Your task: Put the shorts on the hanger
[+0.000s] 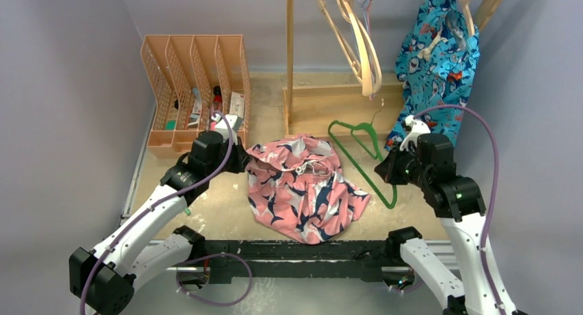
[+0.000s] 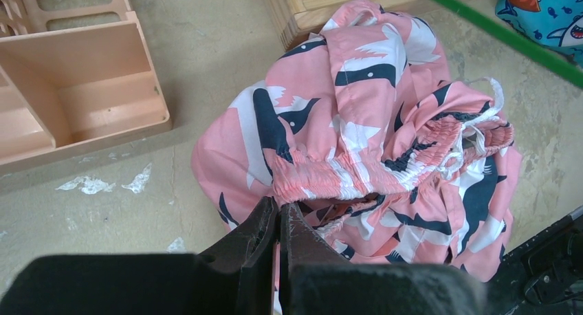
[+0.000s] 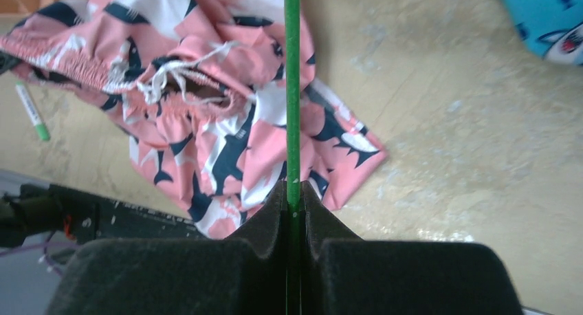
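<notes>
The pink shorts (image 1: pixel 302 184) with navy-and-white print lie crumpled mid-table. In the left wrist view the shorts (image 2: pixel 357 109) show their elastic waistband and white drawstring. My left gripper (image 2: pixel 280 206) is shut with its tips pinching the waistband's near edge; it sits at the shorts' left side (image 1: pixel 245 162). The thin green hanger (image 1: pixel 371 182) lies right of the shorts, its hook toward the wooden stand. My right gripper (image 3: pixel 293 188) is shut on the hanger's straight bar (image 3: pixel 292 88), which runs beside the shorts (image 3: pixel 227 143). The right gripper shows in the top view (image 1: pixel 380 170) too.
A peach file organizer (image 1: pixel 196 88) stands back left. A wooden stand (image 1: pixel 337 105) at the back carries pale wooden hangers (image 1: pixel 357 40) and a bright blue printed garment (image 1: pixel 436 67). A green marker (image 3: pixel 32 112) lies left of the shorts. A black rail (image 1: pixel 295 250) edges the front.
</notes>
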### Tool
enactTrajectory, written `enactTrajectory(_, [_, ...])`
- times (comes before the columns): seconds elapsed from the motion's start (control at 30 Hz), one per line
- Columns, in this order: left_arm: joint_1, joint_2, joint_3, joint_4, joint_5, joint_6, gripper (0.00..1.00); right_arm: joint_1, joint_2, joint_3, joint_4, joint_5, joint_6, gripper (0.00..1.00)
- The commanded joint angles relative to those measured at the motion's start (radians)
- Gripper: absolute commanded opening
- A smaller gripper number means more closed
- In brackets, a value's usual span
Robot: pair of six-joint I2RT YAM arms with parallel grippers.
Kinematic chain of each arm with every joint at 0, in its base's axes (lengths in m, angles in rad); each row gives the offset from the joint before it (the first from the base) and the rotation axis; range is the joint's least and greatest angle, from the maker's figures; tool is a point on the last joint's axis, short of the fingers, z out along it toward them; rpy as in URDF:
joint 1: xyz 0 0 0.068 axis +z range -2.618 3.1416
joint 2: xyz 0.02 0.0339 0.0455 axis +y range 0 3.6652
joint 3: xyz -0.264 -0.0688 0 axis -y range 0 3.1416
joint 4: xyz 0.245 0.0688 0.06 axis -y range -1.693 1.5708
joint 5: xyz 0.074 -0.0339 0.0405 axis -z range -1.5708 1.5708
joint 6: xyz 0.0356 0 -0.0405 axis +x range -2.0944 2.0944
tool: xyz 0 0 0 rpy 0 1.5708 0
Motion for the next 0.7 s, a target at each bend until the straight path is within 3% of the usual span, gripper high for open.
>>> enactTrajectory(0.0, [0.004,-0.013,0.011,0.045,-0.022,-0.005,0.00,-0.002,-0.039,-0.050,0.048,-0.139,0.008,0.00])
enactTrajectory(0.5, [0.004,-0.025,0.008,0.059,-0.039,-0.009,0.00,0.024,0.018,-0.045,0.038,-0.172,-0.057,0.00])
enactTrajectory(0.67, [0.004,-0.028,0.011,0.057,-0.049,-0.010,0.00,0.131,0.077,-0.036,0.051,-0.105,-0.042,0.00])
